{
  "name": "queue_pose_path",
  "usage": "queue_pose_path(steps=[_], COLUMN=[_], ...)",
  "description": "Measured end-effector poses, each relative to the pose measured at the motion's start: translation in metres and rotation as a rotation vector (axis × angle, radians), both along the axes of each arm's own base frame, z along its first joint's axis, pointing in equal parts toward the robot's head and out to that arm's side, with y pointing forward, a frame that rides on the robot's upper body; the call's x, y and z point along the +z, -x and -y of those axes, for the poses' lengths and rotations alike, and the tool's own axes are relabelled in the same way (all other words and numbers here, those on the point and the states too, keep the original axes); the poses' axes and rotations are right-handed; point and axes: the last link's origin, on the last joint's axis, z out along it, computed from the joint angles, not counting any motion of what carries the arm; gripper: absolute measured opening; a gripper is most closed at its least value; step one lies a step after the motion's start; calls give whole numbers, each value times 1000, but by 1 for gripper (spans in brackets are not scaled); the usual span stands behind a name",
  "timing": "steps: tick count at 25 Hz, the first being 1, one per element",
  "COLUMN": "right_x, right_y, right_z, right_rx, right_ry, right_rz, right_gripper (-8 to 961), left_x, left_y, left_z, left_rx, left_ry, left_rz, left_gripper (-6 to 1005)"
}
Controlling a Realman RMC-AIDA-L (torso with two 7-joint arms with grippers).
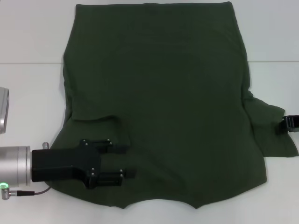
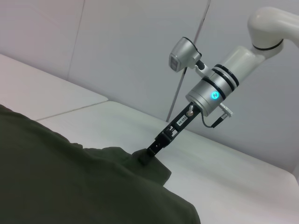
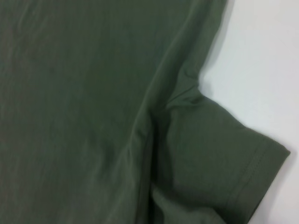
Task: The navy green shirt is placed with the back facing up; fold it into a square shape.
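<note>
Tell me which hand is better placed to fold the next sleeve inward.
Probably the right. The right hand sits at the edge of the spread right sleeve of the navy green shirt. The left hand lies over the shirt, where the left sleeve looks already folded in.

Head view steeply downward, wrist views close, sharing shirt (image 1: 159, 93) sleeve

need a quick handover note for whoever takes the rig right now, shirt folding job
Left gripper: open, fingers lying over the near left part of the shirt, where the left sleeve is already folded inward.
Right gripper: at the edge of the right sleeve, down at the cloth; grip unclear.
Shirt: spread flat on the white table, neckline nearest the robot.
Done: left sleeve tucked in.
Left: fold the right sleeve in, then fold the body into a square.
</note>
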Motion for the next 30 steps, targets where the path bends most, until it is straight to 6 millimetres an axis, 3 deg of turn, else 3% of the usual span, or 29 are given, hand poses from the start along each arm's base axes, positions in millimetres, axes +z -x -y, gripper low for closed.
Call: queue_pose_path(steps=[2,7,14,20,30], right_x=[1,10,49,74,72], right_y=[-2,-7,-14,-3,22], right_z=[1,2,2,-3,-8], right_rx=[-4,-14,-26,13,82], right_ry=[-6,-28,-127,-182,-162], right_rz=[-2,-1,-21,-28,-101], right_gripper=[33,32,30,30,30], left_x=[0,0,1,1,1], left_y=[0,0,1,0,-1], left_z=[0,0,0,0,-2], left_rx=[0,0,6,11,6], left_ry=[0,0,3,4,5], left_rz=[0,0,1,1,1], left_gripper=[751,750,750,750,750])
